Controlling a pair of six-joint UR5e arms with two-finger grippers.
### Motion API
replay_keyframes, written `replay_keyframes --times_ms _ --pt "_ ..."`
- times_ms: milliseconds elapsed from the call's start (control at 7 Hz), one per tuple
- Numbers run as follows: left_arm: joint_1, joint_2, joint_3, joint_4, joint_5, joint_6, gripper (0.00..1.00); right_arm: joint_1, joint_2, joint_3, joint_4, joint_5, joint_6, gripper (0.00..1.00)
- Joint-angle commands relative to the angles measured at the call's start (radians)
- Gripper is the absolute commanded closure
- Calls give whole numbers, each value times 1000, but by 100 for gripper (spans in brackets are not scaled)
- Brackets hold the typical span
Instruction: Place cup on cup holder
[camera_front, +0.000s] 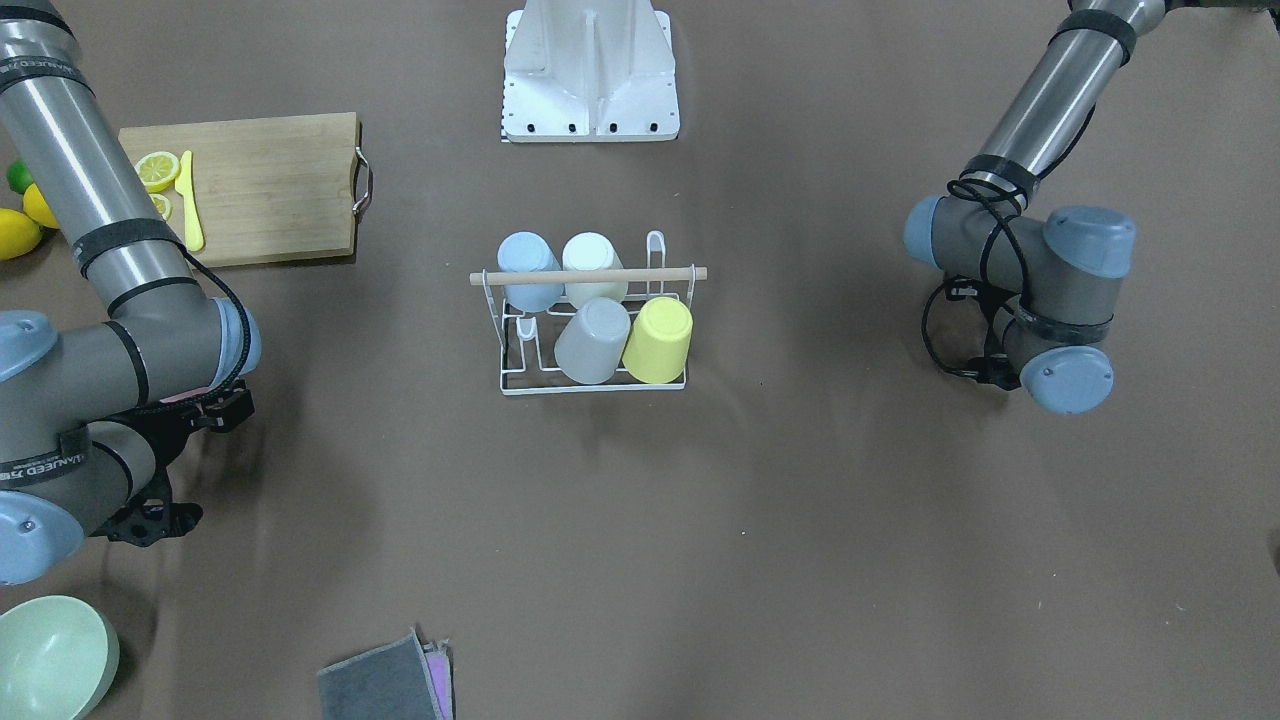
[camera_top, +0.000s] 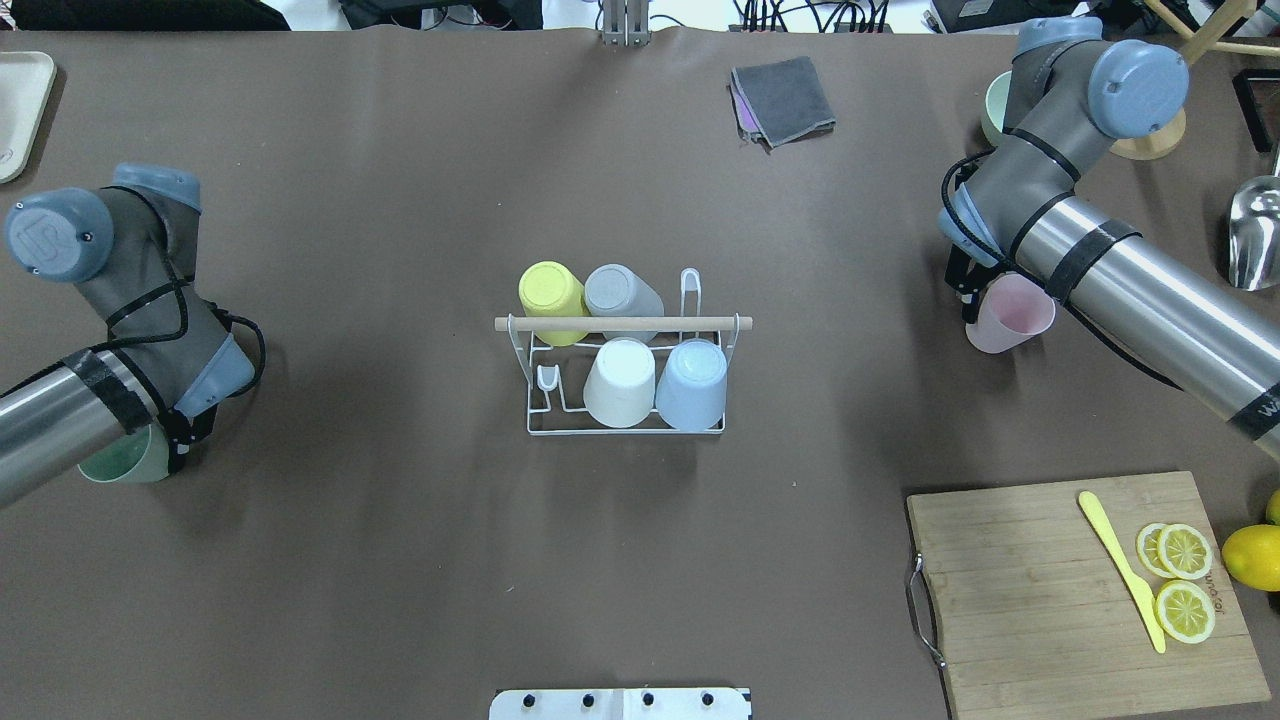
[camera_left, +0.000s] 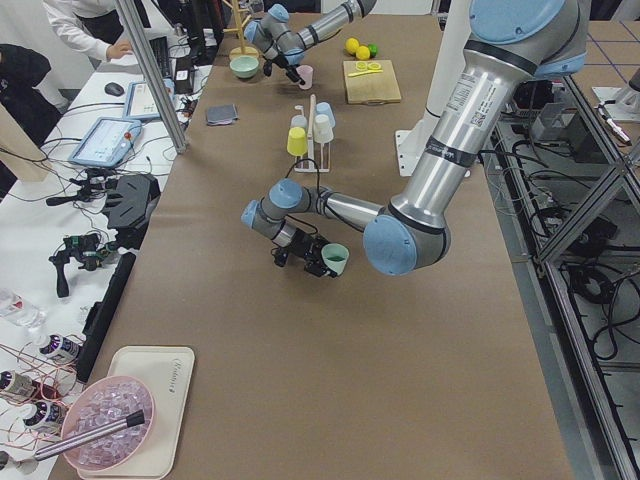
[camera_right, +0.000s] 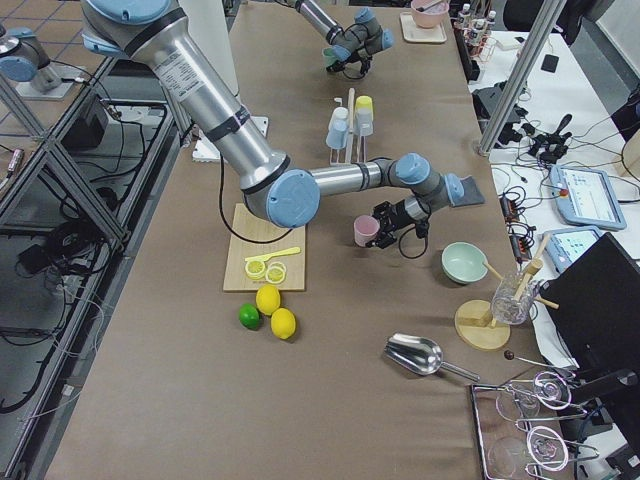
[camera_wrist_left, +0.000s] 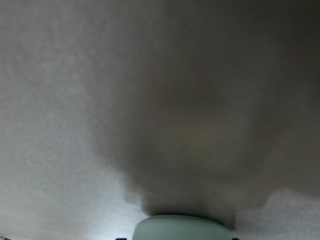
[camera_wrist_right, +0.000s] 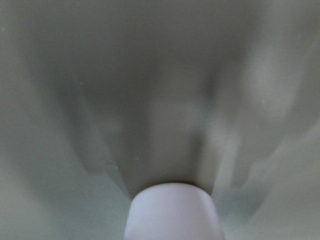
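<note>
The white wire cup holder (camera_top: 626, 428) with a wooden rod handle (camera_top: 622, 323) stands at the table's middle. It carries a yellow cup (camera_top: 551, 291), a grey cup (camera_top: 622, 291), a white cup (camera_top: 620, 382) and a blue cup (camera_top: 692, 385). One prong at its near left and one at its far right are bare. My left gripper (camera_top: 180, 440) is far left of it, shut on a green cup (camera_top: 125, 462) that also shows in the left wrist view (camera_wrist_left: 182, 227). My right gripper (camera_top: 970, 290) is far right, closing on a pink cup (camera_top: 1008, 316) that also shows in the right wrist view (camera_wrist_right: 172, 212).
A wooden cutting board (camera_top: 1060, 590) with lemon slices (camera_top: 1184, 580) and a yellow knife (camera_top: 1120, 565) lies at the near right, a whole lemon (camera_top: 1250, 556) beside it. A grey cloth (camera_top: 783, 98), a green bowl (camera_front: 50, 655) and a metal scoop (camera_top: 1255, 235) lie at the far right.
</note>
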Motion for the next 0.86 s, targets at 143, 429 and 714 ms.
replay_keyframes --times_ms 143,429,714 --pt "-134 -12 -42 -116 -125 -74 100 -1 1 -5 -6 -1 1 46" --pt "-206 -15 -21 -460 -124 -294 100 19 12 8 -6 -3 -1 57" --pt "-288 -21 -1 -743 -120 -460 100 115 7 188 4 11 -52 57"
